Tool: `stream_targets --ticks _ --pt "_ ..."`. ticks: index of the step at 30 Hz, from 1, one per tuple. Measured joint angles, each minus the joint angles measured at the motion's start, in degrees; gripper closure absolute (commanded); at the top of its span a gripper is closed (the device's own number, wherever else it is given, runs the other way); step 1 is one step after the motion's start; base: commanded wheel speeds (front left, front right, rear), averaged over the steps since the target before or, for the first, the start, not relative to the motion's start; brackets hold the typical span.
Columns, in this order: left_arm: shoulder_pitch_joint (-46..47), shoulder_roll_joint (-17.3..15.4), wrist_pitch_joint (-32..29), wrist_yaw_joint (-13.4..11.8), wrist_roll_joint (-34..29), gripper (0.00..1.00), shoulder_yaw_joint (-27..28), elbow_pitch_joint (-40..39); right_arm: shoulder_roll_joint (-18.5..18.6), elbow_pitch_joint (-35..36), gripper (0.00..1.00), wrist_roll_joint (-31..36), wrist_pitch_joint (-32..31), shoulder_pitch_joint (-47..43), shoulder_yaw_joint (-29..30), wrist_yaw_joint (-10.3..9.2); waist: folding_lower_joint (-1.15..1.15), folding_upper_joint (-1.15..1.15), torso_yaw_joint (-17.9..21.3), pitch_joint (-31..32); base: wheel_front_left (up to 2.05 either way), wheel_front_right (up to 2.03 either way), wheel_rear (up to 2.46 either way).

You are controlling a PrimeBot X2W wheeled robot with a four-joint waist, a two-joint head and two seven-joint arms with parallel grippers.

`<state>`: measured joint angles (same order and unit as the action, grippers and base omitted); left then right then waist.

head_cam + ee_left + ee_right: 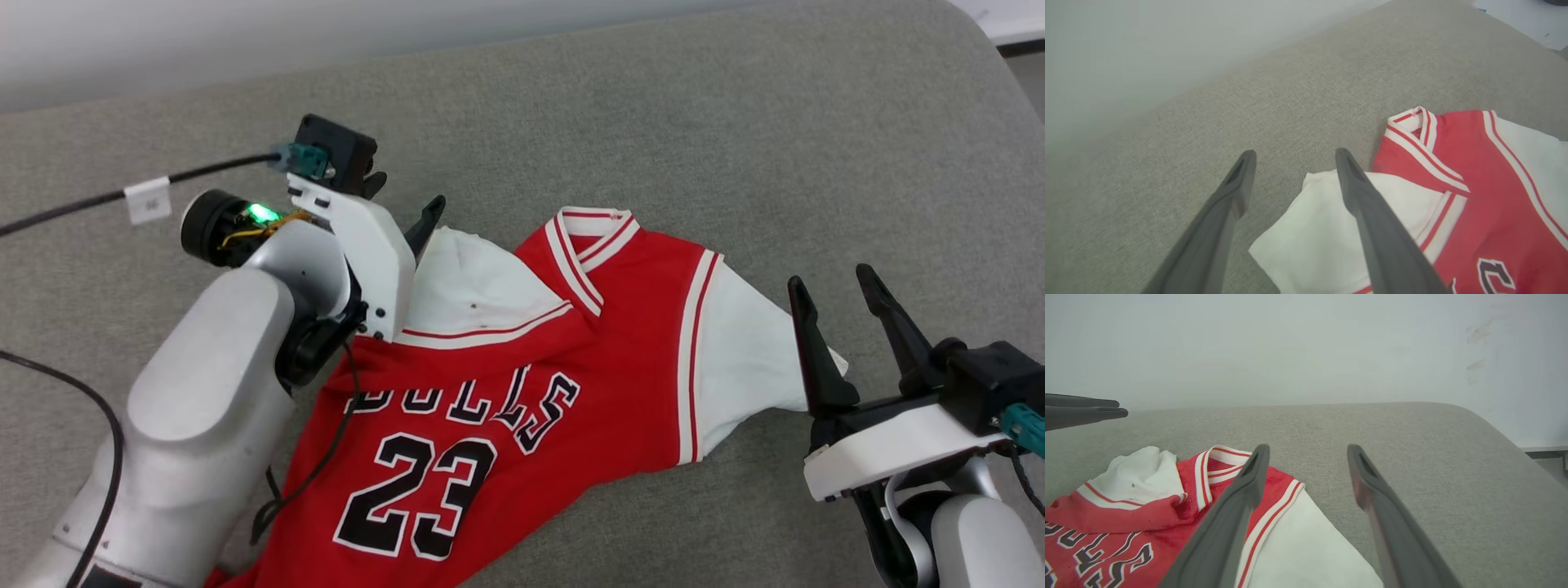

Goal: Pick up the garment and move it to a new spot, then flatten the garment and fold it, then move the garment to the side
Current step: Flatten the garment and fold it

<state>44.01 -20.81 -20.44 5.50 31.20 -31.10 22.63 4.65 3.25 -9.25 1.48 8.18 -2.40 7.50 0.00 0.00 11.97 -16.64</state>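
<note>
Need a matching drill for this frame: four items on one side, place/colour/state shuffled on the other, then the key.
Column 1
1. left tool
2. right tool
3. collar
4. number 23

Column 2
A. black, outlined in white, on the red front of the garment
B. open, at the spread-out white sleeve
C. red-and-white striped
D. open, at the crumpled white sleeve

Pairs: 1-D, 2-B, 3-C, 4-A
</note>
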Motion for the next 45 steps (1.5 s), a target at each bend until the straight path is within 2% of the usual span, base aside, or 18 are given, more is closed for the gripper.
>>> stream_targets --ticks 5,16,17,18,19,20,22,26,34,40,45 --pt "5.4 0.8 -5.7 1.4 2.5 0.00 -2.6 6.7 -0.1 -1.3 0.00 -0.9 0.4 1.1 -1.1 0.00 0.00 0.00 2.0 -3.2 0.00 0.00 0.00" --pt "13.6 1.4 -19.3 2.0 4.9 0.00 -11.9 17.9 -0.2 -2.5 0.00 -1.4 0.6 2.9 -2.7 0.00 0.00 0.00 4.7 -6.5 0.00 0.00 0.00" --pt "14.1 1.4 -20.5 1.8 5.4 0.11 -12.7 18.3 -0.2 -2.5 0.00 -1.4 0.6 3.0 -2.7 0.00 -0.01 0.00 4.9 -6.5 0.00 0.00 0.00" --pt "14.2 1.4 -21.5 1.8 6.2 0.52 -13.2 18.5 -0.2 -2.6 0.00 -1.4 0.6 3.0 -2.6 0.00 -0.01 0.00 4.9 -6.5 0.00 0.00 0.00" --pt "14.4 1.4 -22.0 1.8 6.8 0.67 -13.9 18.5 -0.2 -2.6 0.00 -1.4 0.6 3.0 -2.5 0.00 0.00 0.00 4.9 -6.5 0.00 0.00 0.00" --pt "14.5 1.4 -22.3 1.7 7.4 1.00 -14.6 18.4 -0.2 -2.6 0.00 -1.4 0.6 3.0 -2.4 0.00 0.00 0.00 4.9 -6.5 0.00 0.00 0.00" --pt "14.1 1.1 -19.5 1.9 7.9 1.00 -16.9 18.2 -0.1 -2.7 0.00 -1.4 0.5 2.8 -1.5 0.00 0.00 0.00 4.4 -6.0 0.00 0.00 0.00" --pt "12.5 1.0 -11.2 1.4 6.7 1.00 -16.8 19.1 0.0 -2.7 0.00 -1.1 -0.1 2.7 -0.6 0.00 0.00 0.00 3.5 -4.6 0.00 0.00 0.00" --pt "7.0 -1.4 4.6 -4.7 6.7 1.00 -12.2 17.3 1.0 -2.3 0.00 -0.2 -1.9 1.2 1.9 0.00 0.00 0.00 -0.2 -0.1 0.00 0.00 0.00" --pt "-0.8 -3.6 11.7 -9.3 8.5 1.00 -8.7 10.8 1.7 -2.0 0.00 -0.7 -4.1 -1.0 3.9 0.00 0.00 0.00 -3.8 3.7 0.00 0.00 0.00" --pt "-8.1 -6.0 15.8 -13.9 10.2 1.00 -5.7 3.3 2.3 -4.0 0.00 -3.5 -9.9 -2.8 7.3 0.00 0.00 0.00 -6.9 6.2 0.00 0.00 0.00"
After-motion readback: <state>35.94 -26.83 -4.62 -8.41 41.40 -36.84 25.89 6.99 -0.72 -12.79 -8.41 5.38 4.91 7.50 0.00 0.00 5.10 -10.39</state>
